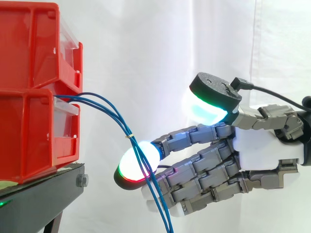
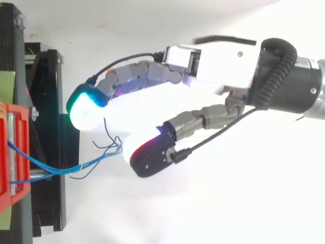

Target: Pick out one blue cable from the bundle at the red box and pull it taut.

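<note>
Blue cable bundle (image 1: 109, 112) is routed out of the red box (image 1: 29, 131), long axis slanting right and down toward the hand (image 1: 262, 150). Hand is open: fingers spread, nothing clasped. Red-white pad (image 1: 138, 162) is behind the bundle just below the yellow tie (image 1: 129, 137); cyan pad (image 2: 84, 109) is set well apart. No single strand is isolated yet. Pull room is judged open rightward, away from the box; the black stand (image 1: 39, 199) edge is near.
</note>
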### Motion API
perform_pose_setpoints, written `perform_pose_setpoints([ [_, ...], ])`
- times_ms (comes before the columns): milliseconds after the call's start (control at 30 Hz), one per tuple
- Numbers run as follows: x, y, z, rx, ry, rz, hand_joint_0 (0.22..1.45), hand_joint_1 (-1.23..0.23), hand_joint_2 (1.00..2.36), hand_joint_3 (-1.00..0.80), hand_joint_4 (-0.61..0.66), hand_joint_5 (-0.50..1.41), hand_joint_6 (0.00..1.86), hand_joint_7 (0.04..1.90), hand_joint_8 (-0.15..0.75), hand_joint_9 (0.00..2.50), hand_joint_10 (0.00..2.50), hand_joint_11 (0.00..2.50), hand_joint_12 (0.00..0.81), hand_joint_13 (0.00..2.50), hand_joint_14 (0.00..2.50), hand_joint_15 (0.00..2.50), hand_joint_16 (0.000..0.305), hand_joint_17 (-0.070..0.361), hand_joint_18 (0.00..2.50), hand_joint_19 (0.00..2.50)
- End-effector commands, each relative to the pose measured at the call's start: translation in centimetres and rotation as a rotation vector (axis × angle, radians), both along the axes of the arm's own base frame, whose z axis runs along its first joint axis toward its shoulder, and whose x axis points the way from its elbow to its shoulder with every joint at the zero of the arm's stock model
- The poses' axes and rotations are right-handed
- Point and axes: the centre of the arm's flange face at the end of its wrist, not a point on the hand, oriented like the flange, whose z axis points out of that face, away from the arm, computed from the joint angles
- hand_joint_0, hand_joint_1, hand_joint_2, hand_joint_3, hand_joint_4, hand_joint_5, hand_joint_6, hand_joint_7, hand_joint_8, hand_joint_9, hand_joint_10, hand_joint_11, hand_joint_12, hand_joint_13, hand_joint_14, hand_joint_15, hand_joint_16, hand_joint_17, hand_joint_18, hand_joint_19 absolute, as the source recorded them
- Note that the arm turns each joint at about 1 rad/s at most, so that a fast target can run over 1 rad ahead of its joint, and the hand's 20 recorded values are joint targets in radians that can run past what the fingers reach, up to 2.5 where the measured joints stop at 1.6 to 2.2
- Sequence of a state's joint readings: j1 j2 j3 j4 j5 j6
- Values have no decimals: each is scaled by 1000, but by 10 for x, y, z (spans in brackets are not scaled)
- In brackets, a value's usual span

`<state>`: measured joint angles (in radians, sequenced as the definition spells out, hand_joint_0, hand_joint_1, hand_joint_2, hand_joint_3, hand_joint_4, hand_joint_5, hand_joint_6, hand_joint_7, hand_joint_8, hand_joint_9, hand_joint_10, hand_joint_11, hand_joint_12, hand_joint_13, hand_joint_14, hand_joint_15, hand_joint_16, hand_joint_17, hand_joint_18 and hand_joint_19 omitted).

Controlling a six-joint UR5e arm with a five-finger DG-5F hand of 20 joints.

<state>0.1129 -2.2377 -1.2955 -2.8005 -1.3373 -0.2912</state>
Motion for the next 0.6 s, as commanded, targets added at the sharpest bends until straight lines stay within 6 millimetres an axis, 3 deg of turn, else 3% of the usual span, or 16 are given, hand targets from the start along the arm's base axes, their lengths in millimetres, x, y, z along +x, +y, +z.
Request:
perform_pose_setpoints([
  [0, 3, 7, -7, 3, -2, 8, 446, -517, 1000, -500, 188, -224, 501, 647, 212, 506, 10, 221, 307, 419, 0, 17, 44, 100, 280, 227],
  [100, 5, 11, -10, 5, -8, 15, 450, -527, 1000, -500, 191, -220, 501, 654, 212, 520, 9, 240, 305, 440, 0, 27, 44, 99, 299, 234],
  [200, 10, 13, -30, 17, -6, 20, 457, -538, 1000, -500, 197, -213, 502, 667, 215, 559, 10, 261, 303, 469, 3, 53, 43, 97, 320, 260],
  [467, 18, 17, -39, 69, -53, 39, 474, -549, 1000, -500, 202, -200, 502, 711, 212, 607, 12, 313, 299, 513, 3, 88, 41, 92, 329, 297],
  [567, 22, 19, -51, 80, -62, 41, 479, -549, 1000, -500, 209, -194, 502, 728, 214, 622, 12, 319, 301, 530, 4, 97, 40, 91, 342, 320],
])
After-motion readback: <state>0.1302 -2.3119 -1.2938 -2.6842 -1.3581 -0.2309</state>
